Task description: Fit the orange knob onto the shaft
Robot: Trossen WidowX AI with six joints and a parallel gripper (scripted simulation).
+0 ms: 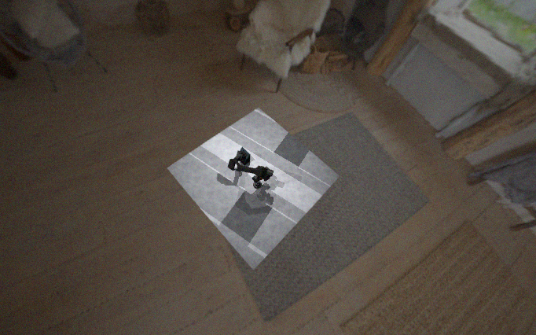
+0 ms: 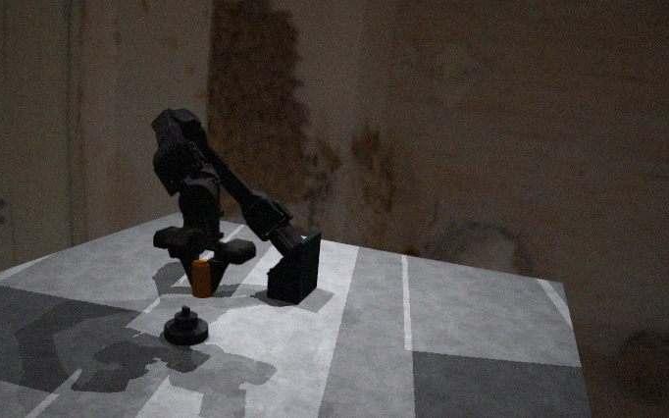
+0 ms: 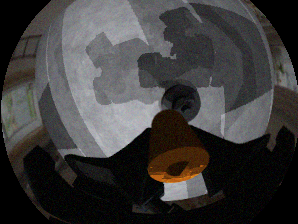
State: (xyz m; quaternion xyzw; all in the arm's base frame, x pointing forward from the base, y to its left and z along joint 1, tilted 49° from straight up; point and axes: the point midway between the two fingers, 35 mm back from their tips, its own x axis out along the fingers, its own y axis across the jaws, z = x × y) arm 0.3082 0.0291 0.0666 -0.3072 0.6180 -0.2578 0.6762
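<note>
The orange knob (image 2: 201, 279) (image 3: 172, 135) is upright between the fingers of my gripper (image 2: 203, 283) (image 3: 169, 129), which is shut on it. In the wrist view its near end shows a dark patch. The dark round pedestal (image 1: 256, 185) (image 2: 185, 333) (image 3: 194, 96) stands on the table, with its short shaft (image 2: 185, 310) pointing up. In the exterior view the knob hangs above the table, behind and slightly right of the pedestal, apart from the shaft. In the wrist view the pedestal lies just beyond the knob's far end. The shaft's flat side cannot be made out.
The arm's dark base block (image 2: 295, 275) stands right of the gripper in the exterior view. The grey patterned table (image 1: 203, 187) (image 2: 461, 311) carries hard shadows of the arm around the pedestal. A grey rug (image 1: 357, 200) lies on the floor beyond the table's edge.
</note>
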